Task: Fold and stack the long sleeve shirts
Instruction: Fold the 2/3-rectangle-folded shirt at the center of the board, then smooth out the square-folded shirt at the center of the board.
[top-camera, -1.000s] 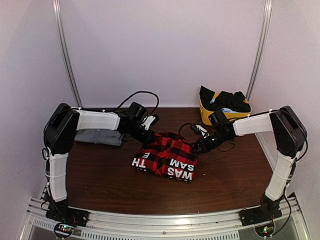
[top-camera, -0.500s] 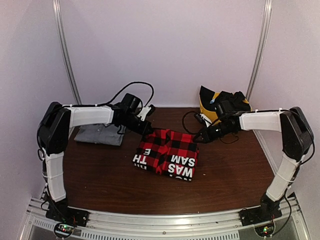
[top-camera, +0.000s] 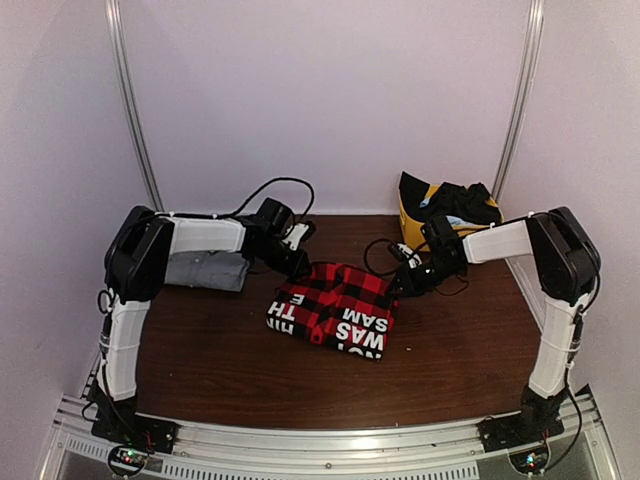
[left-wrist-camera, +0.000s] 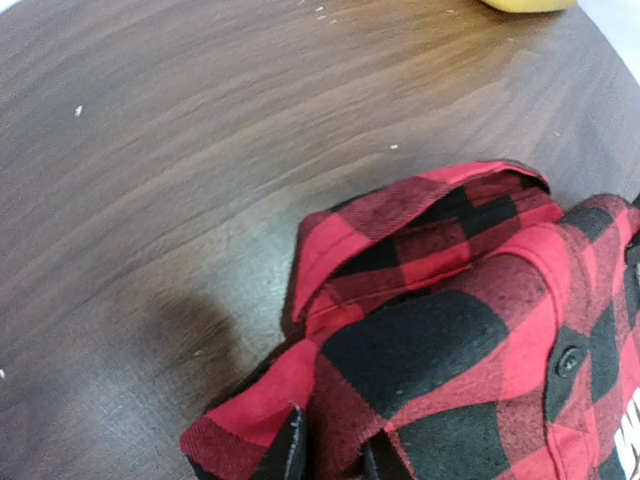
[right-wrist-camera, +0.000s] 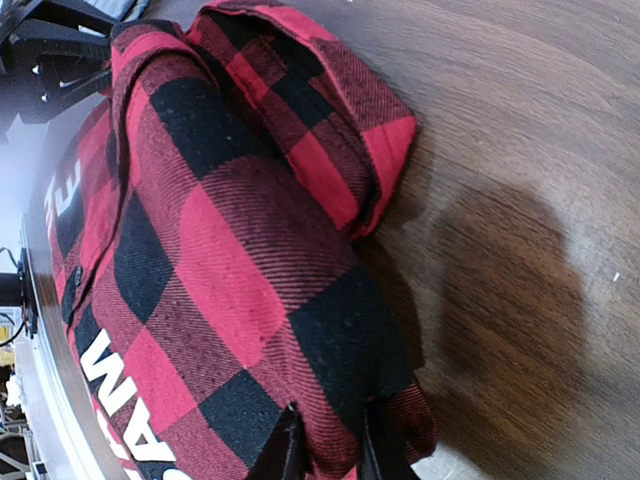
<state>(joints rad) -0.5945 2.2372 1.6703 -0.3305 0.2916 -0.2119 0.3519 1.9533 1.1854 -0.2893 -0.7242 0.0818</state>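
The red-and-black check flannel shirt (top-camera: 335, 305) lies folded in the middle of the table, white lettering along its near edge. The plain grey shirt (top-camera: 205, 270) lies folded at the left, under the left arm. My left gripper (top-camera: 297, 265) is at the flannel's far left corner. In the left wrist view, its tips (left-wrist-camera: 333, 450) stand a little apart with flannel (left-wrist-camera: 440, 330) between them. My right gripper (top-camera: 400, 285) is at the far right corner. Its tips (right-wrist-camera: 325, 445) also straddle a fold of flannel (right-wrist-camera: 230, 250). Whether either still pinches the cloth does not show.
A yellow bin (top-camera: 415, 232) holding dark clothes (top-camera: 458, 203) stands at the back right, just behind the right gripper. Black cables (top-camera: 378, 258) loop over the table behind the flannel. Bare dark wood (left-wrist-camera: 200, 150) surrounds the shirts.
Both grippers carried the flannel's far edge away from the arm bases, then came down and back a little. The shirt now lies flatter, its far corners resting on the table.
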